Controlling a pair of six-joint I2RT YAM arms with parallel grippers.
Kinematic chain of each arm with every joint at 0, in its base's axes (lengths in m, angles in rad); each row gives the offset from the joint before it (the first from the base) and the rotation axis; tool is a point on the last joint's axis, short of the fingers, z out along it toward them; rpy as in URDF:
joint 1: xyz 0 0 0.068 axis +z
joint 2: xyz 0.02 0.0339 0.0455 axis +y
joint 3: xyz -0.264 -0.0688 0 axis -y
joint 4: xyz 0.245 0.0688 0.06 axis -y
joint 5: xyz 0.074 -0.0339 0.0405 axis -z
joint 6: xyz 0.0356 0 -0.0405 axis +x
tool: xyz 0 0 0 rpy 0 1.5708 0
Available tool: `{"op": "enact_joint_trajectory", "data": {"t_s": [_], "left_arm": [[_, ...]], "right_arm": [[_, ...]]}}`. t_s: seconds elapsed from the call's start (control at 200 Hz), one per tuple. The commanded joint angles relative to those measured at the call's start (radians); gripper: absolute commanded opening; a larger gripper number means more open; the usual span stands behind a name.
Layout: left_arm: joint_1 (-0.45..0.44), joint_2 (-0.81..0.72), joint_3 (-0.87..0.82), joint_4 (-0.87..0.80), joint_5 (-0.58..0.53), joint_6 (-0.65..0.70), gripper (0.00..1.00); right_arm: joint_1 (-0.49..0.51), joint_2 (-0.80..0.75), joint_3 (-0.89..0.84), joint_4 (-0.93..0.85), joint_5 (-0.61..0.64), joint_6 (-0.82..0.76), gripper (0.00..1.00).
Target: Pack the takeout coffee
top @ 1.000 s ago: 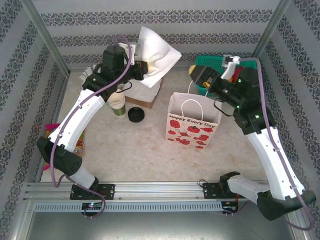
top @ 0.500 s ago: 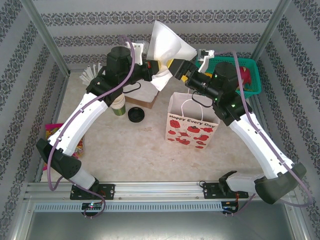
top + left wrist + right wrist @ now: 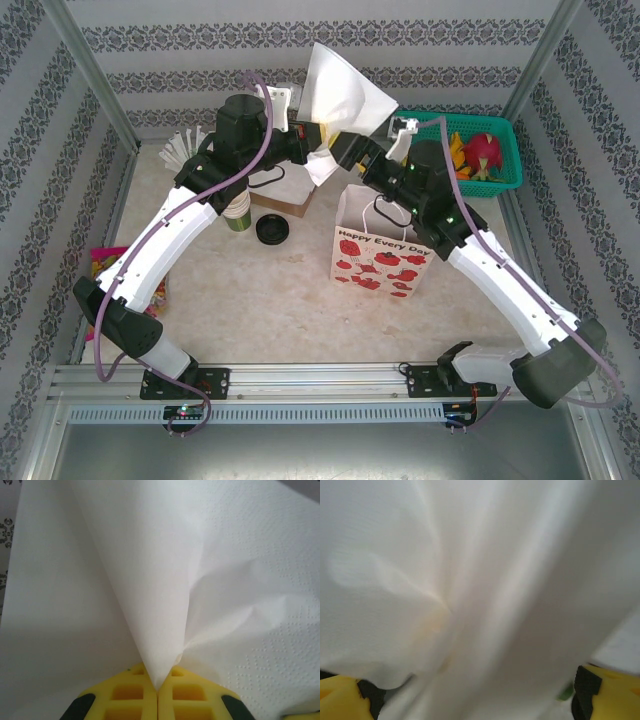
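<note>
My left gripper (image 3: 308, 140) (image 3: 158, 680) is shut on a corner of a white paper napkin (image 3: 340, 90) (image 3: 150, 580), held up above the back of the table. My right gripper (image 3: 345, 152) (image 3: 475, 700) stands open right against the napkin (image 3: 480, 580), which hangs between its yellow fingers (image 3: 340, 700). A takeout coffee cup (image 3: 238, 212), cream above and green below, stands on the table partly behind the left arm. A round black lid (image 3: 271, 229) lies flat beside it. A white paper bag (image 3: 385, 250) with red print stands open below the right gripper.
A brown box (image 3: 287, 200) sits behind the lid. A green basket (image 3: 495, 150) with red and yellow items is at the back right. A cup of wrapped straws (image 3: 180, 150) stands at the back left. Coloured packets (image 3: 100, 262) lie at the left edge.
The right arm has swung left from the green basket to the napkin, its open jaws now around it. The left gripper has raised the napkin slightly and stayed shut.
</note>
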Motion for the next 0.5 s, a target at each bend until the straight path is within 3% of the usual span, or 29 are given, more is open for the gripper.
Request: {"op": "enact_joint_trajectory", "data": {"t_s": [0.0,0.265,0.495], "left_arm": [[-0.009,-0.007,0.030,0.063,-0.020,0.028,0.00],[-0.010,0.010,0.028,0.064,0.010,0.015,0.00],[-0.010,0.024,0.029,0.043,0.020,0.024,0.00]], "right_arm": [[0.009,-0.034,-0.027,0.030,0.053,0.010,0.98],[0.018,0.032,-0.010,0.241,-0.130,0.050,0.98],[0.029,0.041,0.013,0.262,-0.063,0.043,0.98]]}}
